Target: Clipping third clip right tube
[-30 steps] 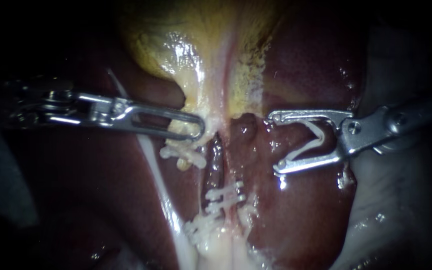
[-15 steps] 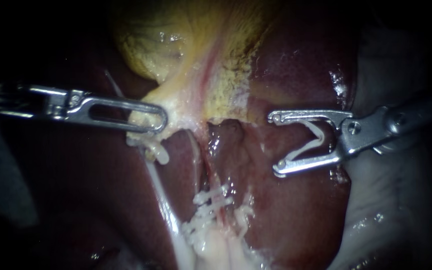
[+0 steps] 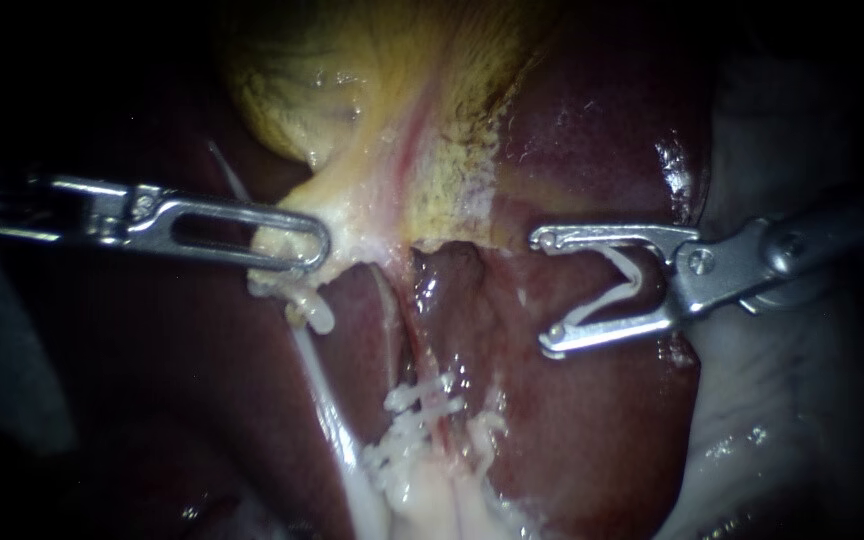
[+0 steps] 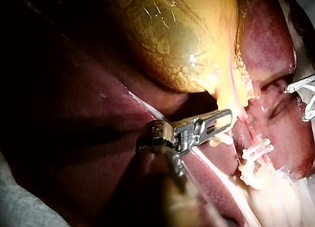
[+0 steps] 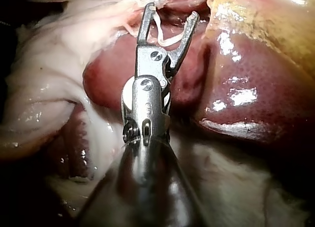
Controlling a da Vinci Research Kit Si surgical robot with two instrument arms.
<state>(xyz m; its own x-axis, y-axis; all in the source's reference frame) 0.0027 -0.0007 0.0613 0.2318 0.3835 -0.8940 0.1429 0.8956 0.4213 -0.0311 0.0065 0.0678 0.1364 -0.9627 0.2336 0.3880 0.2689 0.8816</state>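
Right tool [image 3: 544, 293]: jaws spread wide w/ a loaded clip [image 3: 620, 283], white & open, seated between them, touching both. It hovers over the liver [image 3: 592, 430], below the gallbladder [image 3: 352, 90], clear of the right tube [image 3: 414, 345]. Left tool [image 3: 310, 245]: jaws pressed together on pale tissue at the gallbladder's narrow end, pinching it. Right tube runs down from that narrow end, betw. the two tools, not inside the right tool's jaws. Two set clips [image 3: 430, 395] cross it farther from the gallbladder; a lone clip [image 3: 314, 312] sits just under the left tool.
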